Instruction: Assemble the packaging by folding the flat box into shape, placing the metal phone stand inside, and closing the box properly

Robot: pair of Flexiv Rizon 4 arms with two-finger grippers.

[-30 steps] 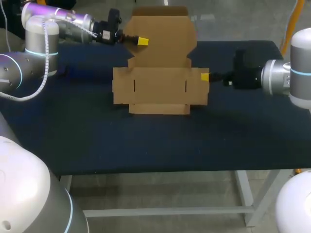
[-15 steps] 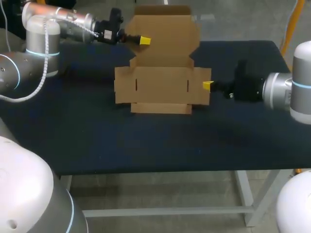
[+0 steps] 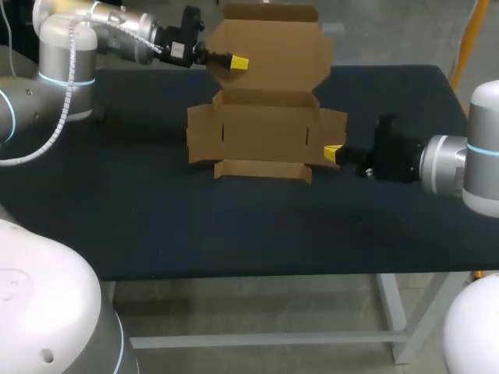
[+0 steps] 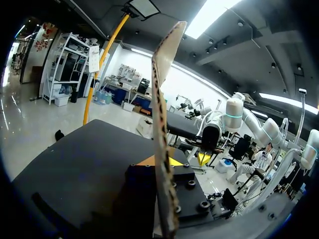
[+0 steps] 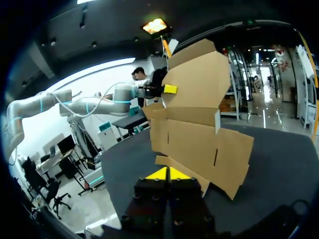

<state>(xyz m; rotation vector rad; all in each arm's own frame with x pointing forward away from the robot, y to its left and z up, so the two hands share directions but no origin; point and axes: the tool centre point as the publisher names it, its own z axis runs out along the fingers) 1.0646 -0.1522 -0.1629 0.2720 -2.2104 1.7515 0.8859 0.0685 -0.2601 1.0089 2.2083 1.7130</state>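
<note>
Grips brown cardboard box [image 3: 269, 132] by upper flap with left gripper [image 3: 238, 62]; holds right gripper [image 3: 334, 153], tips together, beside side flap

- Even, fairly bright light falls from above in the head view, and the dark table [image 3: 156, 226] takes it without glare.
- The box [image 3: 269, 132] is the best-lit thing there. Its raised lid is paler than the panels below, and it throws only a thin, soft shadow along its front edge.
- The right gripper [image 3: 334, 153] shows by its yellow alone (the black body behind it nearly merges with the table).
- In the left wrist view the ceiling lamps [image 4: 214, 17] burn out to plain white, and the box's near edge stands half in shade against them.
- In the right wrist view the box's faces are evenly lit, while the gripper's body lies in deep shadow.
</note>
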